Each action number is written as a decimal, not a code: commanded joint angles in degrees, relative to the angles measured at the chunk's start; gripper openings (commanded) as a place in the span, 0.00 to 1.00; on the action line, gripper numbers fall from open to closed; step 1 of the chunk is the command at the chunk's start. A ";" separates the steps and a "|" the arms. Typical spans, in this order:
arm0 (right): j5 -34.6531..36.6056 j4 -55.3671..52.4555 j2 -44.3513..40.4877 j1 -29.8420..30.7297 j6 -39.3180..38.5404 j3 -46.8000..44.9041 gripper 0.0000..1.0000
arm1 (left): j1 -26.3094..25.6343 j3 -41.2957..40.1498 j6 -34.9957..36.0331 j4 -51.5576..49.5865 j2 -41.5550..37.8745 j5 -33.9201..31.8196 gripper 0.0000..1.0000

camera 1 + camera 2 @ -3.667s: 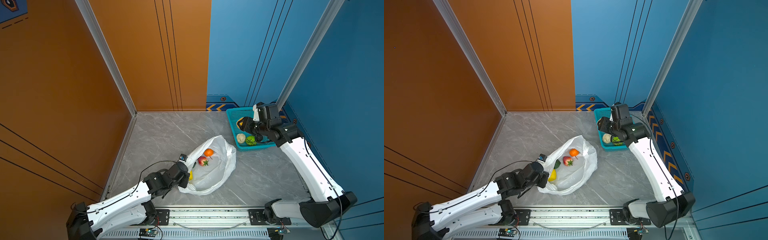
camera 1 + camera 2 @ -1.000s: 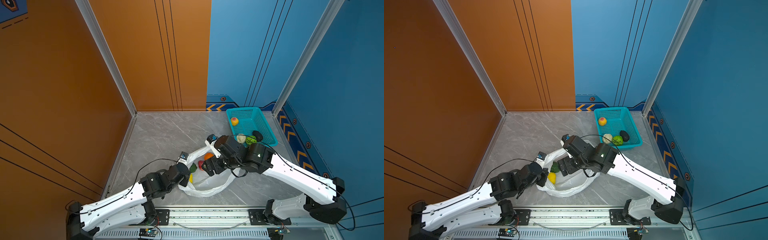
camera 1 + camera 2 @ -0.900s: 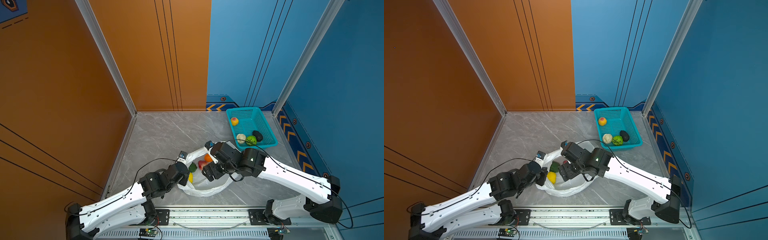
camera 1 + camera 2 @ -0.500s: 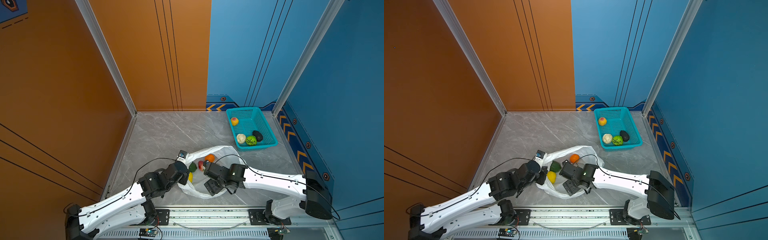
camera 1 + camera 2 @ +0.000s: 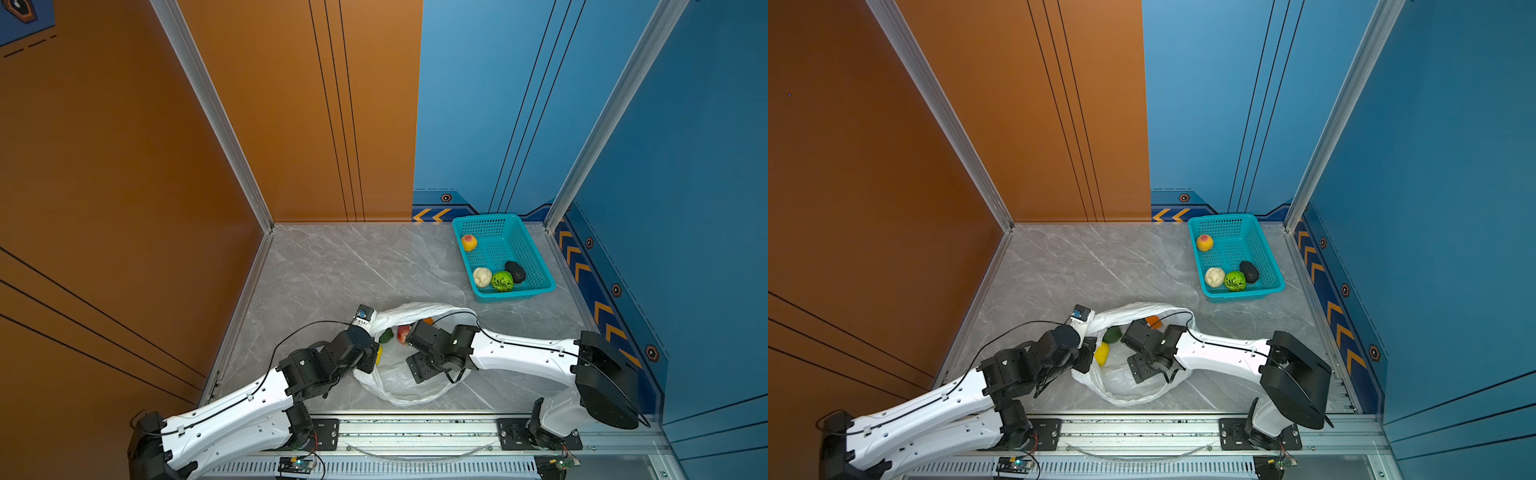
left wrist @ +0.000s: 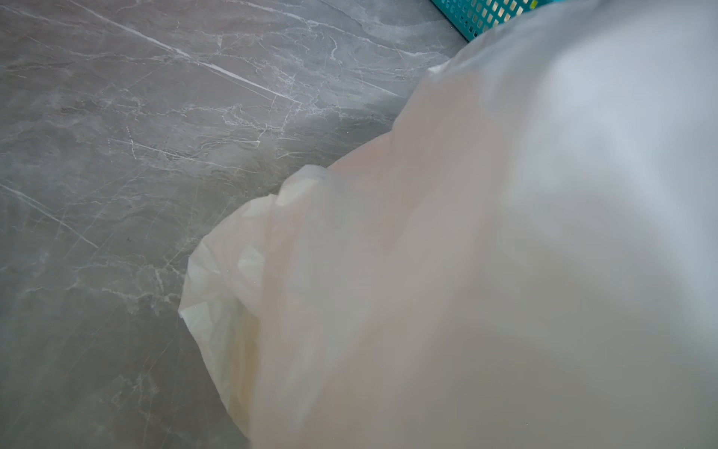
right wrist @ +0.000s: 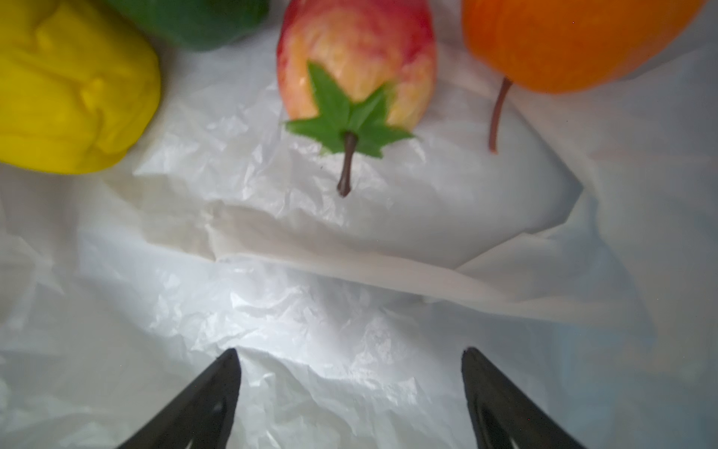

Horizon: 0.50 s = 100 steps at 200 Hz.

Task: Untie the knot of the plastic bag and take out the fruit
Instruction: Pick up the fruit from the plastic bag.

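Observation:
The white plastic bag lies on the grey floor with its mouth gaping; no knot shows in any view. Inside it lie a yellow fruit, a dark green one, a red-yellow one with a leaf and stem and an orange one. My right gripper is open inside the bag, a short way from the red-yellow fruit, with only crinkled plastic between its fingers. My left gripper is shut at the bag's left rim beside the yellow fruit. Bag plastic hides its fingers in the left wrist view.
A teal basket stands at the back right, holding a red-yellow fruit, a cream one, a bright green one and a black one. Orange and blue walls enclose the floor. A metal rail runs along the front.
My right arm came from the basket to the bag, then dropped low across the front; its open gripper now sits inside the bag's mouth. The left arm has barely moved.

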 commanded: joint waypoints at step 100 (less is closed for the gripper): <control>6.86 15.89 4.97 -3.93 14.12 3.22 0.88 | -0.09 -0.32 2.45 5.59 1.22 3.86 0.00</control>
